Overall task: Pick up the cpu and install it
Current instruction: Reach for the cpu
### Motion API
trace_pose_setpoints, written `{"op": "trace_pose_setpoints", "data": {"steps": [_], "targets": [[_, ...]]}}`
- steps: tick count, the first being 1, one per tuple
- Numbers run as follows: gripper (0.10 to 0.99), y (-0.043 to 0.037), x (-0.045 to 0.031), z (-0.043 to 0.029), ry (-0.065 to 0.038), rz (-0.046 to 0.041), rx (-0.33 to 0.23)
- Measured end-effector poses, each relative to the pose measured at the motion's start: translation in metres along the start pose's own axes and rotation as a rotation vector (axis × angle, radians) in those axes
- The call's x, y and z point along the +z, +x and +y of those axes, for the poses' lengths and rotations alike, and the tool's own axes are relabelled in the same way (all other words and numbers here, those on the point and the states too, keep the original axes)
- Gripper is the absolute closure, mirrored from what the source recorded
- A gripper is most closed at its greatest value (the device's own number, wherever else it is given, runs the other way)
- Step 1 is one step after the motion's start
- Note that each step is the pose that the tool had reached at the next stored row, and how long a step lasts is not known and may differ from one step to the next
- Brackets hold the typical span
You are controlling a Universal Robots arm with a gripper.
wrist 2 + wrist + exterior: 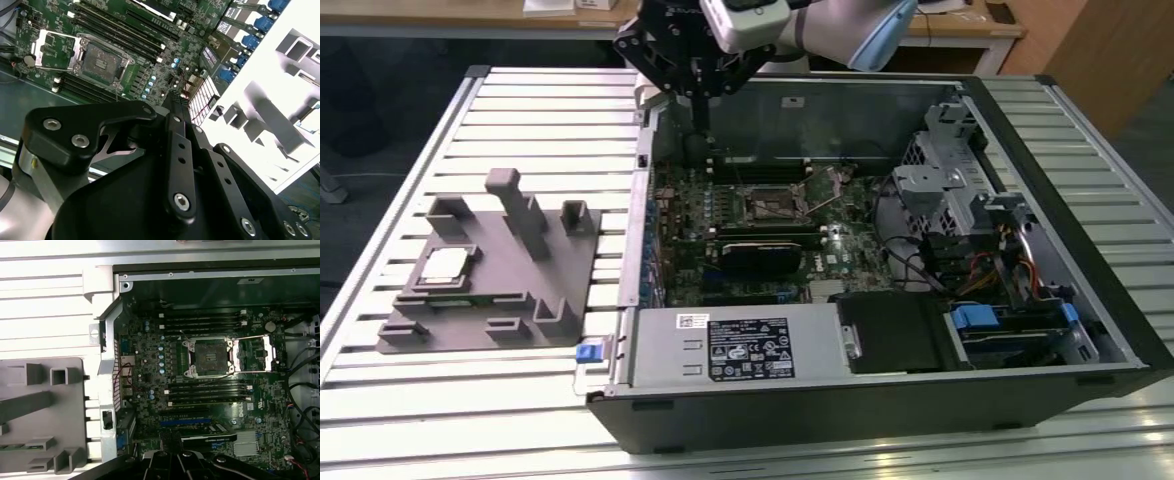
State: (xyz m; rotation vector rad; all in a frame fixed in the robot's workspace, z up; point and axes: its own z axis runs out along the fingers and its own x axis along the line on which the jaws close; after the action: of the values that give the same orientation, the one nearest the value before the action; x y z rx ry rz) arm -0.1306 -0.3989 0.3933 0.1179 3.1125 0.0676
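Observation:
The cpu is a small pale square chip lying flat in a pocket of the grey fixture at the exterior view's left, outside the computer case. My gripper hangs over the case's far left corner, well away from the cpu, above and behind the motherboard. Its black fingers meet at the tip with nothing between them. The dark metal-framed socket sits mid-board; in both wrist views the socket is bare, with its load plate swung open beside it.
The open computer case lies on a slatted white table. Inside it are a power supply with a white label, drive cages and cables, and memory slots on both sides of the socket.

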Motion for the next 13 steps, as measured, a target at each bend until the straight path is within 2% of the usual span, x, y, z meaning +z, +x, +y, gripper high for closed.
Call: {"op": "trace_pose_setpoints", "data": {"steps": [13], "targets": [[0.980,0.0039,-0.0001,-0.0003,0.000,-0.0001,0.000]]}}
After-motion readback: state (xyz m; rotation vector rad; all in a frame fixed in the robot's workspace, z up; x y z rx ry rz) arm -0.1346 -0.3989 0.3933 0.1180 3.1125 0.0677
